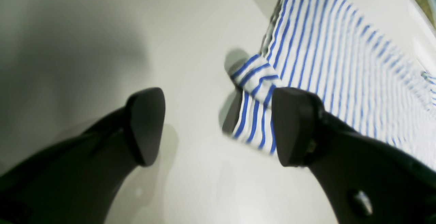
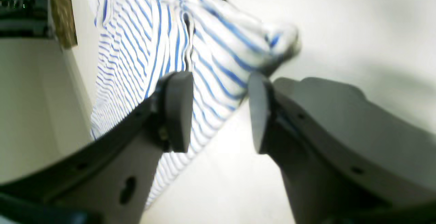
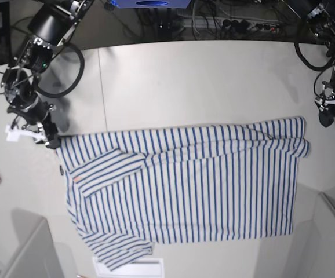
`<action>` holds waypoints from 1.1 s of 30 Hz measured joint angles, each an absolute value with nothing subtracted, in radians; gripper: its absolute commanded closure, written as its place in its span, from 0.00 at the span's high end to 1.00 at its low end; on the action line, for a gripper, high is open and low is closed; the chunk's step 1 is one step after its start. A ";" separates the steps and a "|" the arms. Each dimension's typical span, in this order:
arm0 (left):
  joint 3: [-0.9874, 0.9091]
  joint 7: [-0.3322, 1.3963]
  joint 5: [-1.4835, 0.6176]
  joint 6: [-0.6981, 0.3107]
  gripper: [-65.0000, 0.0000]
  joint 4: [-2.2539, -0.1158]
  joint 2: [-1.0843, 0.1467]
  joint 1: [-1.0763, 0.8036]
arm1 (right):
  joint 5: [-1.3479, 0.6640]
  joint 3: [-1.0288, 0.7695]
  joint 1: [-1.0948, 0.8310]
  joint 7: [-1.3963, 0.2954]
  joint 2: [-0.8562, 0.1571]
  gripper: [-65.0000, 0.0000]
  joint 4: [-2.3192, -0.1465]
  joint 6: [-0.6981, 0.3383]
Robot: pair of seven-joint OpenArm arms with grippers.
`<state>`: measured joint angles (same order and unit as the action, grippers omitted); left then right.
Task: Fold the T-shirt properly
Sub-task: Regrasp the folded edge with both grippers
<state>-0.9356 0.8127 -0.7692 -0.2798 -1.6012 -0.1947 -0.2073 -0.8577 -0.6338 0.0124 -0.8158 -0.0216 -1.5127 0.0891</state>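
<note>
White cotton-looking short-sleeved T-shirt with thin blue stripes (image 3: 185,185) is lying spread across the middle of the pale grey bench (image 3: 173,75), far edge already doubled over into a long fold, one sleeve tucked onto the body and another poking out toward the near edge. Fabric looks soft and limp, and it's bunched up at both far corners of the fold.

Left gripper (image 1: 218,128) has its black wedge pads wide apart with nothing between them, hanging just off the shirt's corner near the right edge of the bench. Right gripper (image 2: 219,113) is parted too, empty, right over the puckered corner on the other side.

My worry: those lumpy corners. Floppy knit like this probably won't hold a crease, so the fold could creep back or go crooked. A pad could also snag a corner on the way out and drag it.
</note>
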 measured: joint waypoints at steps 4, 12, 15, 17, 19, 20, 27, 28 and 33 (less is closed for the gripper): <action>-0.936 0.819 -0.782 -0.281 0.72 -1.593 -0.188 -0.241 | -0.860 -0.630 -0.028 -0.812 0.033 0.43 -1.559 0.125; -0.932 0.812 -0.788 -0.279 0.72 -1.422 -0.186 -0.191 | -0.849 -0.629 -0.011 -0.793 0.057 0.43 -1.444 0.135; -0.932 0.813 -0.787 -0.278 0.72 -1.400 -0.188 -0.150 | -0.850 -0.629 0.002 -0.760 0.052 0.43 -1.418 0.135; -0.929 0.811 -0.794 -0.285 0.72 -1.374 -0.191 -0.125 | -0.854 -0.624 0.006 -0.753 0.039 0.43 -1.410 0.135; -0.928 0.812 -0.789 -0.284 0.72 -1.334 -0.191 -0.099 | -0.853 -0.625 0.018 -0.747 0.023 0.43 -1.391 0.135; -0.910 0.800 -0.788 -0.285 0.72 -1.314 -0.192 -0.097 | -0.852 -0.627 0.022 -0.747 0.019 0.43 -1.386 0.135; -0.795 0.783 -0.797 -0.288 0.72 -1.280 -0.197 -0.048 | -0.850 -0.624 0.040 -0.751 0.016 0.43 -1.383 0.134; -0.784 0.781 -0.799 -0.288 0.72 -1.279 -0.197 -0.047 | -0.850 -0.624 0.041 -0.751 0.014 0.43 -1.383 0.134; -0.730 0.771 -0.807 -0.289 0.72 -1.242 -0.202 -0.010 | -0.866 -0.624 0.067 -0.745 0.011 0.43 -1.320 0.123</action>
